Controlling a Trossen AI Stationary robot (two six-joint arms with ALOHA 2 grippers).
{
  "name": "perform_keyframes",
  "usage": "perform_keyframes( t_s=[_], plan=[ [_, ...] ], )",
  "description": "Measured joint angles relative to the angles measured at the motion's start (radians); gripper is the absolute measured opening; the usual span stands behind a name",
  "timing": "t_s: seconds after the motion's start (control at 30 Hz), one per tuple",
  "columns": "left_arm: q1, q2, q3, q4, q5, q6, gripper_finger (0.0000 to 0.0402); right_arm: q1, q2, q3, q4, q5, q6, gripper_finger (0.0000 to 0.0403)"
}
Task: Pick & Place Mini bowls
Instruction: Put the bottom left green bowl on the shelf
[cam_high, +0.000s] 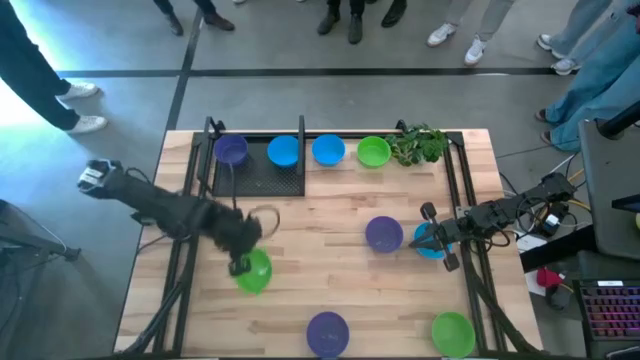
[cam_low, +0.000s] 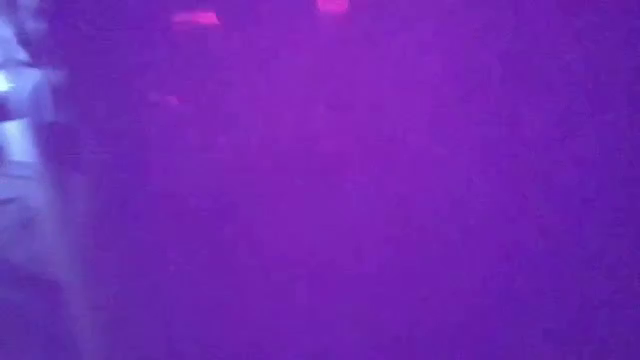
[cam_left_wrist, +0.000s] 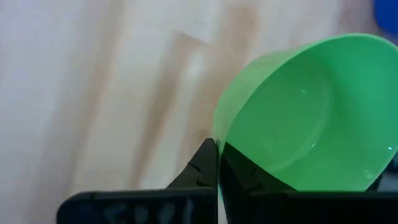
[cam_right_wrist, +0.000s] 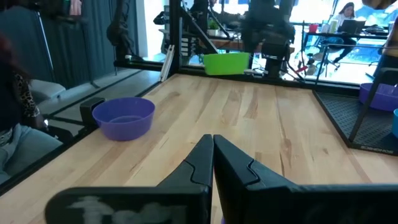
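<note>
Left jaws (cam_left_wrist: 217, 163) pinch green bowl (cam_left_wrist: 311, 118) by its rim above the bench (cam_high: 330, 215)
Thin grip risks a slip; right jaws (cam_right_wrist: 212, 158), pressed together, wait beside blue bowl (cam_high: 430, 243)

I saw a pale wood surface (cam_high: 330, 205) with stripes in its planks. On it sat purple bowls (cam_high: 384, 234), blue bowls (cam_high: 283, 151) and lime green bowls (cam_high: 374, 152). A leafy plant (cam_high: 418, 145) was dark green. Both grippers looked black.
</note>
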Motion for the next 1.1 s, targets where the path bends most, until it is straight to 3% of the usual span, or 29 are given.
perform_keyframes(
  t_s=[0.27, 0.63, 0.8, 1.1],
  plan=[
    [0.404, -0.032, 0.0, -0.027, -0.03, 0.039, 0.0, 0.0, 0.0, 0.0, 0.0, 0.0, 0.0, 0.0008],
    [0.894, 0.003, 0.0, -0.011, -0.088, 0.282, 0.0, 0.0, 0.0, 0.0, -0.001, 0.0, 0.0, 0.0008],
    [0.998, 0.072, 0.0, 0.058, -0.105, 0.356, 0.0, 0.0, 0.0, 0.0, -0.001, 0.0, 0.0, 0.0008],
    [1.017, 0.226, 0.0, 0.099, -0.173, 0.413, 0.0, 0.0, 0.0, 0.0, -0.001, -0.001, 0.0, 0.0008]
  ],
)
